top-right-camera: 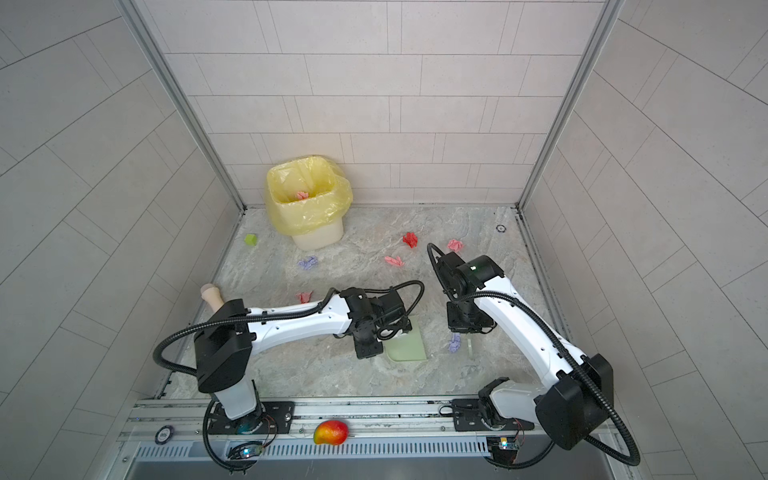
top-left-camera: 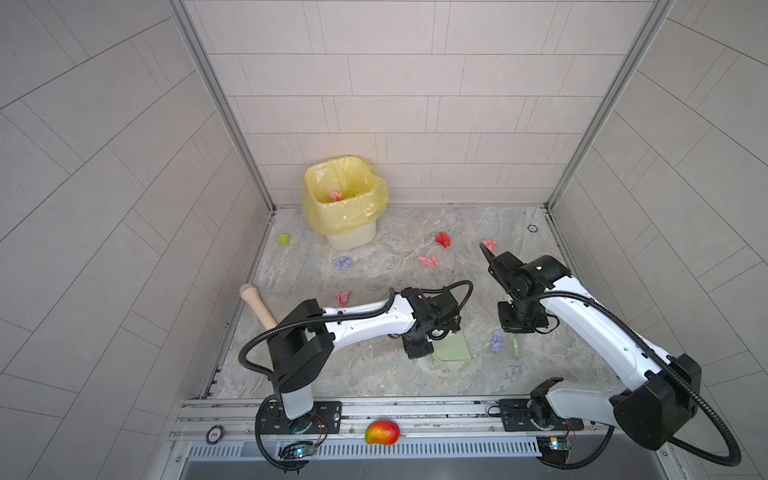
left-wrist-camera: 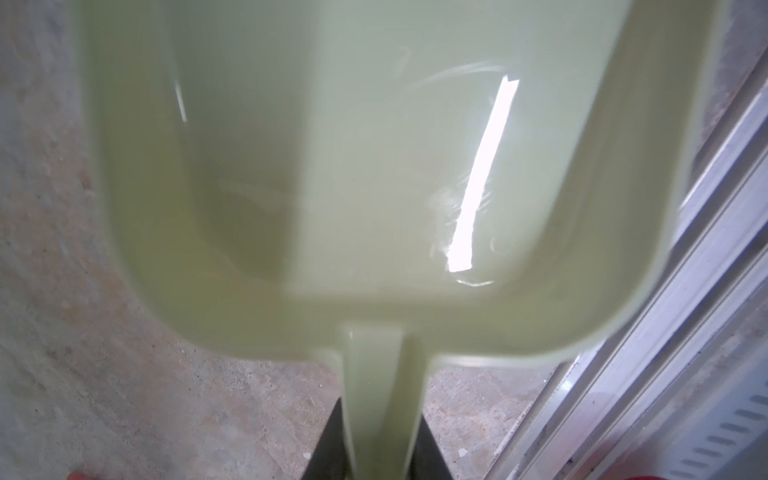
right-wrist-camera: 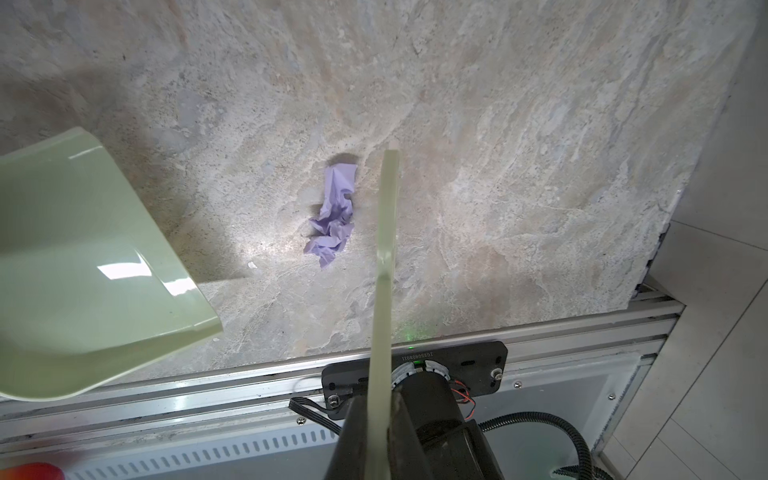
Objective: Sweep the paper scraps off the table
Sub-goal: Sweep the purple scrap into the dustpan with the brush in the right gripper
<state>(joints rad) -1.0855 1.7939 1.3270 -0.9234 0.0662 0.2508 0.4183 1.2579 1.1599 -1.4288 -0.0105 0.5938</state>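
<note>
Your marble-patterned surface (top-left-camera: 374,374) fills the floor of the tiled booth. At its far left stands the bin (top-left-camera: 353,239) with a yellow liner, and a pink wad (top-left-camera: 336,195) lies inside it.

Your left claw (left-wrist-camera: 380,440) is clamped on the handle of the pale green dustpan (top-left-camera: 453,351). The pan sits at the front middle of the surface with its mouth facing right. You cannot tell whether its lip touches the marble.

A wooden handle (top-left-camera: 257,307) lies at the left edge, partly under the left arm. A mango (top-left-camera: 382,432) rests on the front rail.

Your right claw (right-wrist-camera: 380,432) is closed tight on a thin green blade (right-wrist-camera: 384,249), seen edge-on and reaching down toward the surface.

The paper scraps (top-left-camera: 429,261) are scattered. A lavender scrap (right-wrist-camera: 332,216) lies between dustpan and blade, just beside the blade. A red scrap (top-left-camera: 443,240) and a pink scrap (top-left-camera: 490,244) lie far right of the bin. Another lavender wad (top-left-camera: 343,262) sits near the bin's foot, and one pink piece (top-left-camera: 342,298) lies beside the left arm.

A small green cube (top-left-camera: 284,240) sits left of the bin.
</note>
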